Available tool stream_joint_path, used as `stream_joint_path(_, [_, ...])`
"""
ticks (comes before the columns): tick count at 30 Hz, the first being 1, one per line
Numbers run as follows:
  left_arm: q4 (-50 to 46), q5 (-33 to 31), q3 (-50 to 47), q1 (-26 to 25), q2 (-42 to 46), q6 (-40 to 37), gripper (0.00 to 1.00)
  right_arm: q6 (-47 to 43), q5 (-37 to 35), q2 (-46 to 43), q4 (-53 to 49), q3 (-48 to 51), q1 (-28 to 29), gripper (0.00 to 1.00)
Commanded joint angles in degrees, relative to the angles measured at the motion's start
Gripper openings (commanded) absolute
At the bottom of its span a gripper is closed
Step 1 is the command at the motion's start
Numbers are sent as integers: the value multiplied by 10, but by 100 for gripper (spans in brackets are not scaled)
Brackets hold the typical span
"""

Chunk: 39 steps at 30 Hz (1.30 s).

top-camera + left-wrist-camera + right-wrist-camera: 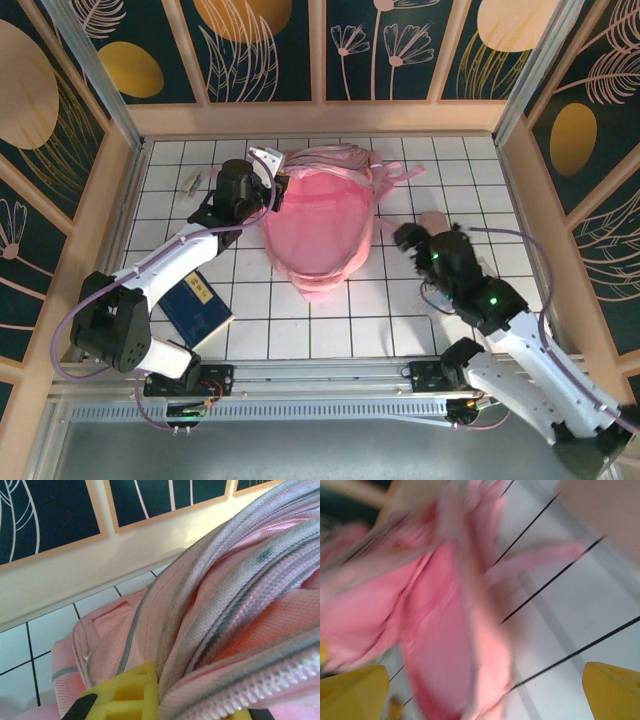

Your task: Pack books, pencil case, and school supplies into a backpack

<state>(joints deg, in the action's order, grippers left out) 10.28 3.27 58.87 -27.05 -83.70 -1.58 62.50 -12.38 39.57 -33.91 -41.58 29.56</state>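
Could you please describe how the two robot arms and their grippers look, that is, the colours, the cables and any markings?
Both arms have white shells and black joints on black bases. A thin purple cable loops along the left arm, and a similar one along the right arm, which also shows small green lights. The left gripper and right gripper have black bodies, and their fingers are bright yellow.

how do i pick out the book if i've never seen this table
Find the pink backpack on the table, then look near-left. The book lies flat there, by the left arm: thin, dark blue, with a yellow patch.
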Motion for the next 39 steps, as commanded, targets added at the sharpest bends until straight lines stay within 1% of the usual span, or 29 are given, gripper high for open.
stream_joint_path(1, [82,33,27,3,36,33,0,-151,96,55,-19,16,-143,99])
stream_joint_path(2, [80,36,29,2,35,30,0,-203,145,84,9,11,-188,99])
stream_joint_path(3, [78,39,31,2,34,28,0,-243,178,105,41,14,-219,99])
stream_joint_path(5, [78,40,34,2,33,33,0,-306,218,146,84,14,-269,99])
stream_joint_path(7, [81,46,34,2,30,43,0,-351,235,208,86,-4,-314,99])
stream_joint_path(8, [83,52,35,2,29,48,0,-380,256,248,89,-13,-338,99])
stream_joint_path(9, [84,60,35,2,28,50,0,-400,246,286,85,-24,-351,99])
stream_joint_path(11, [84,72,34,2,27,47,0,-455,194,345,80,-49,-339,99])
stream_joint_path(14, [76,76,36,2,26,38,0,-522,84,433,9,-114,-288,99])
stream_joint_path(15, [72,77,37,2,27,32,0,-536,61,445,9,-120,-271,99])
stream_joint_path(17, [69,75,35,2,29,23,0,-536,67,458,14,-127,-269,99])
stream_joint_path(19, [68,76,34,2,29,16,0,-531,106,461,25,-129,-271,99])
stream_joint_path(20, [64,78,36,2,28,9,0,-527,124,457,31,-130,-260,99])
stream_joint_path(22, [53,66,42,2,27,-2,0,-532,130,448,22,-142,-199,99])
stream_joint_path(23, [45,52,44,3,28,-11,0,-527,130,454,2,-160,-156,99])
stream_joint_path(25, [38,20,47,5,27,-23,0,-513,168,459,-13,-180,-73,99])
stream_joint_path(26, [36,18,50,8,24,-27,0,-497,181,456,-16,-187,-30,99])
stream_joint_path(28, [30,25,59,18,16,-22,0,-455,178,451,-22,-200,51,99])
stream_joint_path(31, [28,47,74,31,2,-11,0,-367,198,453,-11,-216,169,99])
stream_joint_path(33, [29,55,80,38,-7,-4,0,-311,254,471,30,-221,236,97])
stream_joint_path(35, [29,60,86,47,-15,3,0,-251,334,503,127,-223,294,90])
stream_joint_path(36, [30,63,87,51,-18,3,0,-232,367,525,166,-228,312,85])
stream_joint_path(39, [30,65,90,61,-26,3,0,-194,392,593,243,-261,364,79])
